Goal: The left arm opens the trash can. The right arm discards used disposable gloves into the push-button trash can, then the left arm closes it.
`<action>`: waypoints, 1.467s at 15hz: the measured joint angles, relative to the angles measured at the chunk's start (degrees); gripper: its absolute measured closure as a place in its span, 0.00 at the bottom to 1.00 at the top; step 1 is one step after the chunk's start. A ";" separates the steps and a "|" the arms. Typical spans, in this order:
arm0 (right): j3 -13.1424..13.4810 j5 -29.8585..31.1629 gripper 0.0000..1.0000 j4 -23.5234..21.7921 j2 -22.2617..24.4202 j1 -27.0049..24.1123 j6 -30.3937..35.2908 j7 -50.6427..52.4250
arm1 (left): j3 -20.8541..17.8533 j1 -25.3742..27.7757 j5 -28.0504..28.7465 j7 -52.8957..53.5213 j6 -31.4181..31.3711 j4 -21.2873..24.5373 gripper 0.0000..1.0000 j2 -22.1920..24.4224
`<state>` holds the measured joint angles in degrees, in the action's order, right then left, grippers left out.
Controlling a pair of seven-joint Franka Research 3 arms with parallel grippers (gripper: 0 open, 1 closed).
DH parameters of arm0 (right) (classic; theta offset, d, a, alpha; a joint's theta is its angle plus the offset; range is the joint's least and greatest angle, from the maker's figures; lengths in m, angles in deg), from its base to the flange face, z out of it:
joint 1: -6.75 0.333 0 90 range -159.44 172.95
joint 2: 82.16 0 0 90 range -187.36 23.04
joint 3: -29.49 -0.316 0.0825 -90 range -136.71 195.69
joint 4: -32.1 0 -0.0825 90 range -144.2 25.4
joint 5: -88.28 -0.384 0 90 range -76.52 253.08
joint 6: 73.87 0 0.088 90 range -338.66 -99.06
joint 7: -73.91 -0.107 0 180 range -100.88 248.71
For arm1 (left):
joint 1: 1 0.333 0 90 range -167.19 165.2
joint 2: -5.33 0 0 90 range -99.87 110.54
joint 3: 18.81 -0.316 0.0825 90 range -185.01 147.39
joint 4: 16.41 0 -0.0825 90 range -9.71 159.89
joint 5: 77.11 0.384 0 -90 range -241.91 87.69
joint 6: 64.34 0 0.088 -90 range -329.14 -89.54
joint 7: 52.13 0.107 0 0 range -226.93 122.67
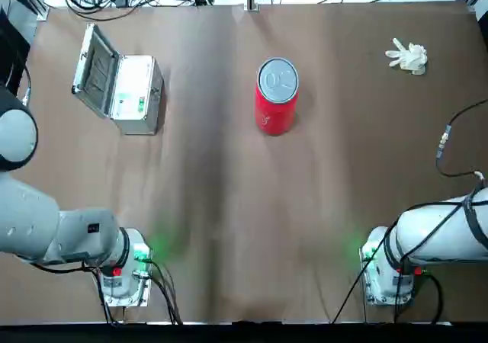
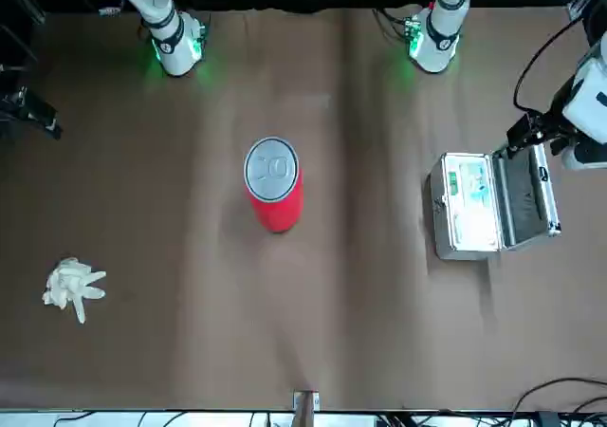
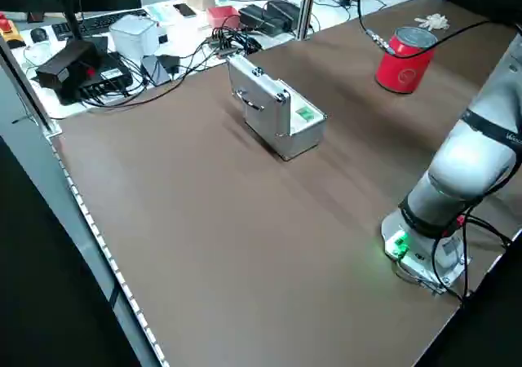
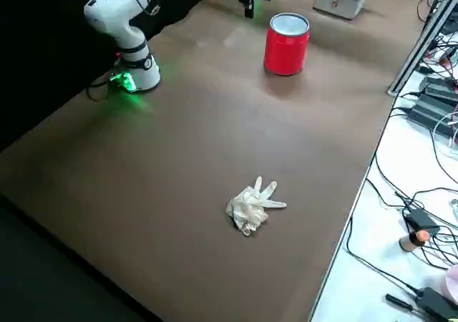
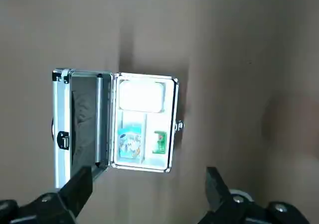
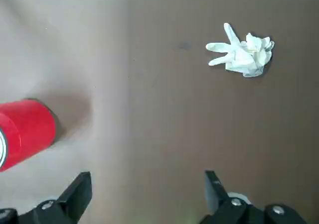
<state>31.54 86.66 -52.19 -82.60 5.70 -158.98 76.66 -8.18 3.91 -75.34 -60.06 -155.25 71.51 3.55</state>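
Trash can [image 1: 277, 103] on the brown table [image 1: 221, 206], the table being the widest thing of all. Next in size, two white robot arms: left arm [image 1: 61, 225] and right arm [image 1: 435, 232], bases at the robot's edge with green lights glowing. At the left arm's end, left gripper [image 5: 149, 173] high over the table near the metal case, fingers spread, nothing between. At the right arm's end, right gripper [image 6: 148, 174] high above the table's right side, fingers likewise spread and empty. Toward the left, silver metal case [image 1: 136, 95], lid swung open to the left. Between case and gloves, well apart from both: same red can, upright, round grey lid closed. Smallest, toward the far right, whitish crumpled gloves [image 1: 409, 56], flat on the table, some fingers poking out.
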 joint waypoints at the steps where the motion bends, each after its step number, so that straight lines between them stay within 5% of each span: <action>1: 0.07 0.02 0.00 0.00 0.00 -0.13 0.00 0.00 | 0.01 -0.01 0.00 0.00 0.03 0.00 0.00 -0.01; 13: -0.02 0.02 0.00 0.11 0.27 -2.36 1.38 0.02 | 1.16 -1.41 0.00 0.04 1.15 -0.41 0.00 -1.71; 22: -0.87 -0.78 0.00 0.13 0.28 -1.80 2.44 -0.39 | 8.23 -14.46 -0.08 -1.86 -3.82 -0.51 0.00 -12.17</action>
<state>30.67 85.88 -52.07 -82.32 3.90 -156.54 76.27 0.05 -10.55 -75.41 -61.92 -159.07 71.00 -8.62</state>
